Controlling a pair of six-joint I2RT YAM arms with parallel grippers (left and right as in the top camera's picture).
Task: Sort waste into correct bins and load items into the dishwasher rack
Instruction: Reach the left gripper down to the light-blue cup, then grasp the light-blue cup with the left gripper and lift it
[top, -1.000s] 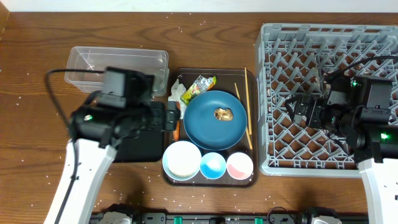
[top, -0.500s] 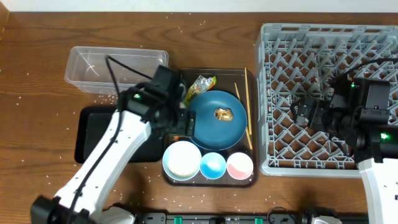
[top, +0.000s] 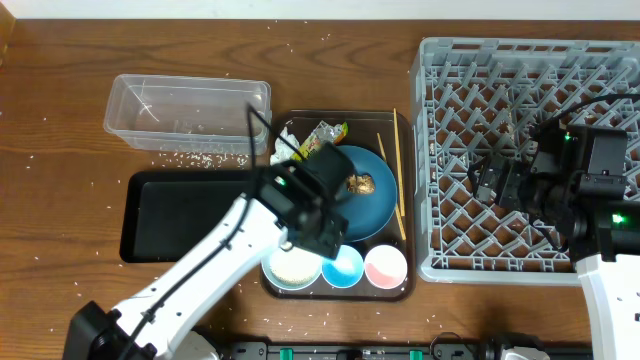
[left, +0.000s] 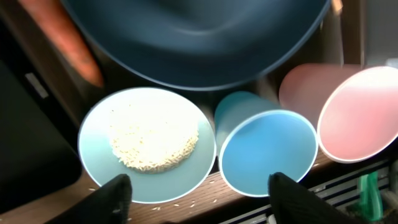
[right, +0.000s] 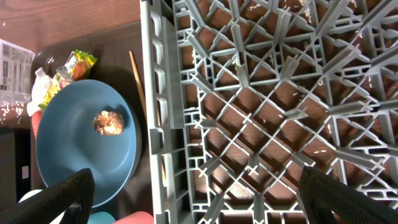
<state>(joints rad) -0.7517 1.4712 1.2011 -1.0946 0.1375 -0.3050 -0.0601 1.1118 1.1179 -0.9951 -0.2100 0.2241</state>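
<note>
The white bowl (left: 143, 186), with a mound of white rice grains (left: 154, 146) in it, stands by the near edge of the desk (top: 60, 150), at the near-left corner of the brown tray (top: 385, 125). To its right come the light-blue cup (left: 267, 152) and then the pink cup (left: 360, 115). Behind them lies the dark-blue plate (left: 199, 37), which carries the brown food lump (top: 360, 183). The carrot (left: 65, 40) lies along the plate's left side.

The left gripper (left: 200, 186) hangs over the bowl and blue cup, spread wide and holding nothing.

The snack wrapper (top: 326, 134) and tissue (top: 284, 143) lie behind the plate, and the chopsticks (top: 399, 175) lie to its right.

The black tray (top: 170, 215) lies left of the brown tray. The clear tub (top: 186, 84) sits toward the far-left corner.

The grey rack (top: 530, 70) fills the right edge. The right gripper (right: 198, 176) hovers over it, wide apart and empty.
</note>
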